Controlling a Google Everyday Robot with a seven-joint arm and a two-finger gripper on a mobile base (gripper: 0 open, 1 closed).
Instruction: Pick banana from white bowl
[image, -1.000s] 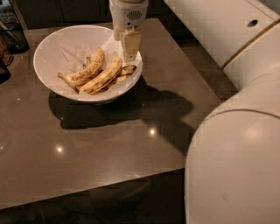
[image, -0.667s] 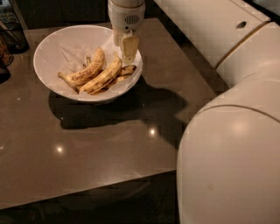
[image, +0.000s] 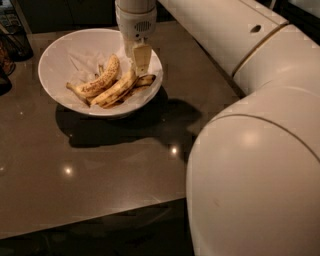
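the tool (image: 141, 61) has sunk slightly, now at the upper end of the banana (image: 116, 90), which lies in the white bowl (image: 52, 65) on the desk (image: 100, 175); a grasp seems near. the arm reaches from the right, wrist pointing down. the tool is partly apart.

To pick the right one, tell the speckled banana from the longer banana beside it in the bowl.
The speckled banana is shorter and densely brown-spotted; the longer banana is smoother yellow. The speckled banana lies free; the gripper sits at one end of the longer banana. Both lie in the white bowl, side by side.
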